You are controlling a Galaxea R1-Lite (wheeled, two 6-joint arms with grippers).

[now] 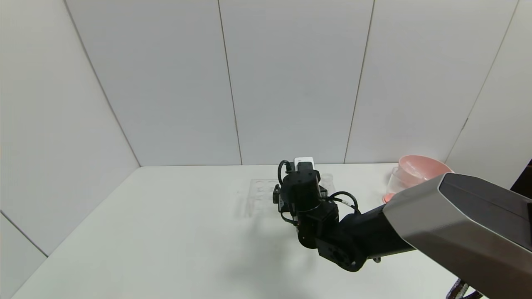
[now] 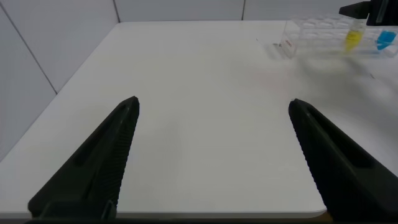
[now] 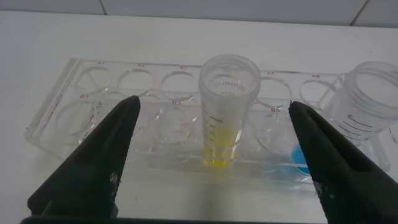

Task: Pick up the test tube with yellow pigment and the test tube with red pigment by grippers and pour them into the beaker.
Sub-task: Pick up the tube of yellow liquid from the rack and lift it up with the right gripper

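The test tube with yellow pigment (image 3: pixel 227 109) stands upright in a clear rack (image 3: pixel 93 118); it also shows far off in the left wrist view (image 2: pixel 353 38). My right gripper (image 3: pixel 214 102) is open, with one finger on each side of the yellow tube and not touching it. In the head view the right wrist (image 1: pixel 302 189) covers the tube. My left gripper (image 2: pixel 213 102) is open and empty over bare table, far from the rack (image 2: pixel 314 32). The beaker (image 1: pixel 395 185) stands at the far right of the table. The test tube with red pigment is out of view.
A like tube of blue liquid (image 3: pixel 367 124) stands in the rack two holes to the right of the yellow one. A pink bowl (image 1: pixel 424 167) sits behind the beaker. White walls close the table's back and sides. The rack (image 1: pixel 259 195) lies at the table's middle back.
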